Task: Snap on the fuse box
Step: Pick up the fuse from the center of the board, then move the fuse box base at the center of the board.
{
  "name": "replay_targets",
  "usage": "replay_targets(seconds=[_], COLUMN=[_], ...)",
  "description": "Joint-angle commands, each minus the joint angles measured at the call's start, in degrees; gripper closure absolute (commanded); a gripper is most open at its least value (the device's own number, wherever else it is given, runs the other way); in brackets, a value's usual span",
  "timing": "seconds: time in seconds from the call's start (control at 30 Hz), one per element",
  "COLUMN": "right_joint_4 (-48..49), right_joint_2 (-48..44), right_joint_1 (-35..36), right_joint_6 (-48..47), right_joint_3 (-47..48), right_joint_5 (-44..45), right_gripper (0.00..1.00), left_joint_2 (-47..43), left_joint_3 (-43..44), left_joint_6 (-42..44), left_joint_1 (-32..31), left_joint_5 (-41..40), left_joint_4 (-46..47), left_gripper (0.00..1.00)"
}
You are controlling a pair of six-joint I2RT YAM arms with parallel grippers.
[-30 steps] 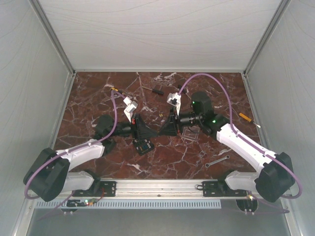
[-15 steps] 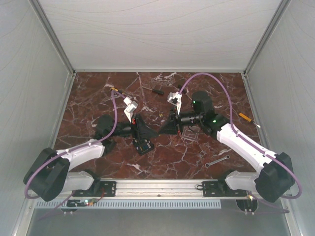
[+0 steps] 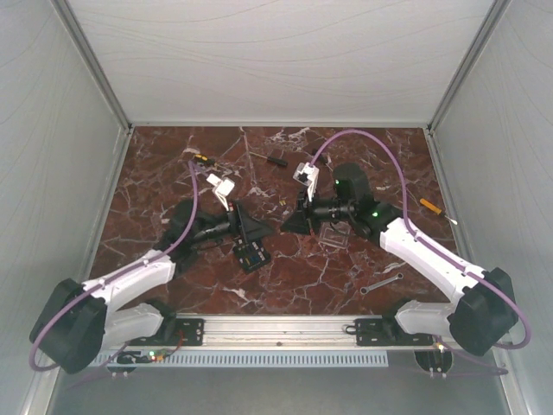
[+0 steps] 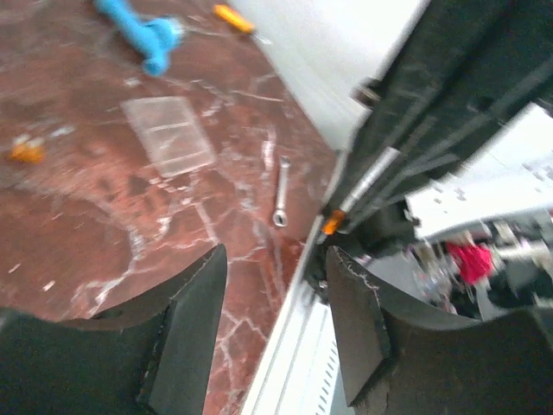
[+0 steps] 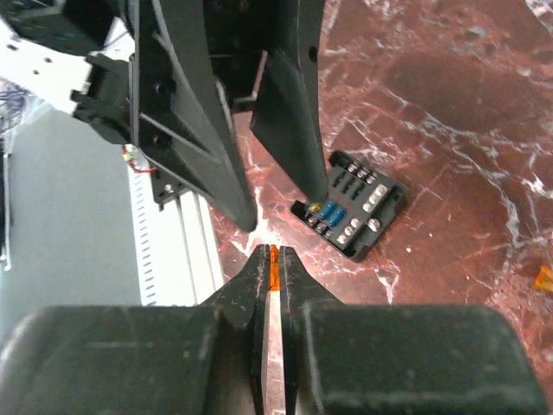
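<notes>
The fuse box (image 3: 251,255) is a small black box lying open-topped on the marble, blue and yellow fuses showing in it (image 5: 354,203). Its clear square lid (image 3: 333,235) lies apart on the table to the right, also seen in the left wrist view (image 4: 168,134). My left gripper (image 3: 253,228) hangs just above the box, jaws open and empty (image 4: 275,259). My right gripper (image 3: 290,223) faces it tip to tip and is shut on a small orange fuse (image 5: 274,262). In the right wrist view the left gripper's fingers (image 5: 233,173) hover over the box's near edge.
A small wrench (image 3: 380,283) lies near the right arm's base. An orange-handled tool (image 3: 429,206) sits at the right edge, a screwdriver (image 3: 276,160) and a yellow-black piece (image 3: 200,159) at the back. A blue plastic piece (image 4: 143,30) and a loose orange fuse (image 4: 24,151) lie on the marble.
The left gripper has opened and its arm shifted slightly left and toward the front. The right gripper has closed fully on the orange fuse between the two tips.
</notes>
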Motion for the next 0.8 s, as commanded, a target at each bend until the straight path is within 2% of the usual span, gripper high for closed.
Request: replay_targets(seconds=[0.0,0.23,0.43,0.53,0.67,0.77], right_joint_4=[-3.5,-4.78,-6.46,-6.97,-6.88,-6.57], right_joint_2=[0.3,2.84,6.05,7.08,7.67,8.05], right_joint_1=[2.44,5.61,8.04,8.49,8.71,9.02], right_joint_6=[-1.19,-0.97,-1.08,-0.89,-0.62,-0.49], right_joint_3=[0.84,0.58,1.39,1.84,2.0,1.86], right_joint_5=[12.0,22.97,29.22,30.51,30.73,30.58], right_gripper=[1.0,1.0,1.0,1.0,1.0,1.0], left_joint_2=[-4.47,-6.15,-3.84,-0.07,4.65,6.36], left_joint_3=[0.5,-1.28,-3.47,-2.49,-1.29,-2.46], left_joint_6=[1.78,-3.03,-5.09,-5.13,-4.71,-5.8], left_joint_1=[1.22,2.89,3.76,3.76,3.68,3.61], left_joint_5=[-15.82,-26.8,-29.89,-28.58,-26.75,-23.55], left_joint_4=[-21.05,-37.84,-40.77,-40.12,-39.81,-36.38], left_gripper=[0.48,0.45,0.45,0.5,0.63,0.7])
